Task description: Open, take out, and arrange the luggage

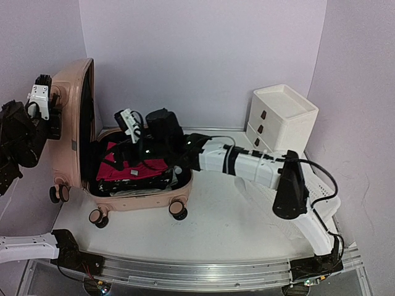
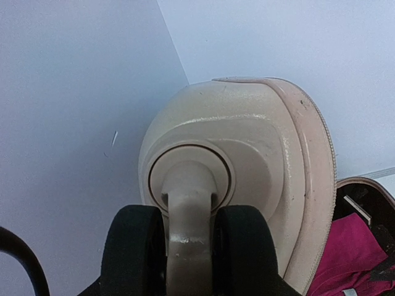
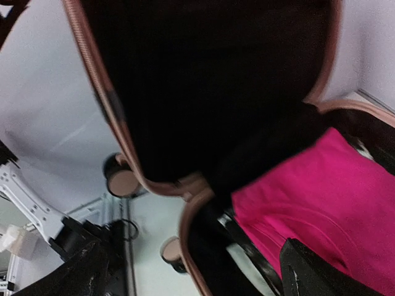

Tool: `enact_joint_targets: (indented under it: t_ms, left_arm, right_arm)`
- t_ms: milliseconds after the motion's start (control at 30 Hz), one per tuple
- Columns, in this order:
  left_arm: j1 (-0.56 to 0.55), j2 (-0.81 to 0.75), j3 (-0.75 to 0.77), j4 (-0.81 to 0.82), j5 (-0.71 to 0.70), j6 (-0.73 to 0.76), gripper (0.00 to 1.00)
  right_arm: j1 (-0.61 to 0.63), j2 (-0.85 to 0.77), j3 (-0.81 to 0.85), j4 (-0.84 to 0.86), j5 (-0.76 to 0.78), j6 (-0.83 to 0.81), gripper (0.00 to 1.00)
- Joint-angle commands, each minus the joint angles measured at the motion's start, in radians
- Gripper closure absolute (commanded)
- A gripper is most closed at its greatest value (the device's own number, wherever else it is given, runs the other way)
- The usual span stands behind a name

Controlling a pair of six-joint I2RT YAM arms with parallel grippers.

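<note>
The luggage (image 1: 74,123) is a pale-pink hard-shell suitcase lying open. Its lid stands upright at the left and its base (image 1: 142,196) lies on the table. A magenta garment (image 1: 117,161) and dark clothes fill the base. My left gripper (image 1: 50,120) is at the lid's outer side; in the left wrist view a caster wheel (image 2: 188,246) fills the space between the jaws. My right gripper (image 1: 134,154) reaches into the base; it is open and empty, fingers (image 3: 321,271) spread just above the magenta garment (image 3: 315,197) near the hinge edge.
A white drawer unit (image 1: 281,117) with brown handles stands at the back right. A white perforated basket (image 1: 322,188) lies under the right arm. Walls close in at the left, back and right. Three casters (image 3: 123,180) show by the table's edge.
</note>
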Motion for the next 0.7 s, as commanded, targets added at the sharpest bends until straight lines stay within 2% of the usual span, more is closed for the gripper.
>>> enact_joint_targets:
  t_ms: [0, 133, 267, 333, 433, 500, 533, 667]
  left_arm:
    - [0.008, -0.022, 0.085, 0.055, 0.011, -0.052, 1.00]
    - [0.007, -0.014, 0.093, -0.003, 0.041, -0.115, 1.00]
    - [0.008, -0.009, 0.092, -0.032, 0.039, -0.156, 1.00]
    - [0.008, -0.012, 0.090, -0.033, 0.017, -0.169, 1.00]
    - [0.008, -0.019, 0.088, -0.040, -0.038, -0.183, 1.00]
    - [0.008, -0.035, 0.080, -0.041, -0.069, -0.180, 1.00]
    - [0.008, -0.047, 0.073, -0.041, -0.087, -0.180, 0.96]
    - [0.008, -0.088, 0.036, -0.036, -0.159, -0.160, 0.88]
  right_arm:
    - [0.052, 0.206, 0.230, 0.279, -0.072, 0.164, 0.02]
    - [0.085, 0.387, 0.484, 0.232, -0.008, 0.186, 0.03]
    - [0.112, 0.413, 0.460, 0.241, 0.056, 0.137, 0.03]
    - [0.115, 0.423, 0.467, 0.205, 0.070, 0.133, 0.11]
    - [0.114, 0.346, 0.335, 0.124, 0.158, 0.132, 0.20]
    - [0.112, 0.268, 0.195, 0.087, 0.209, 0.124, 0.21]
    - [0.112, 0.229, 0.148, 0.050, 0.240, 0.116, 0.21]
    - [0.092, 0.092, 0.026, -0.144, 0.321, 0.086, 0.19]
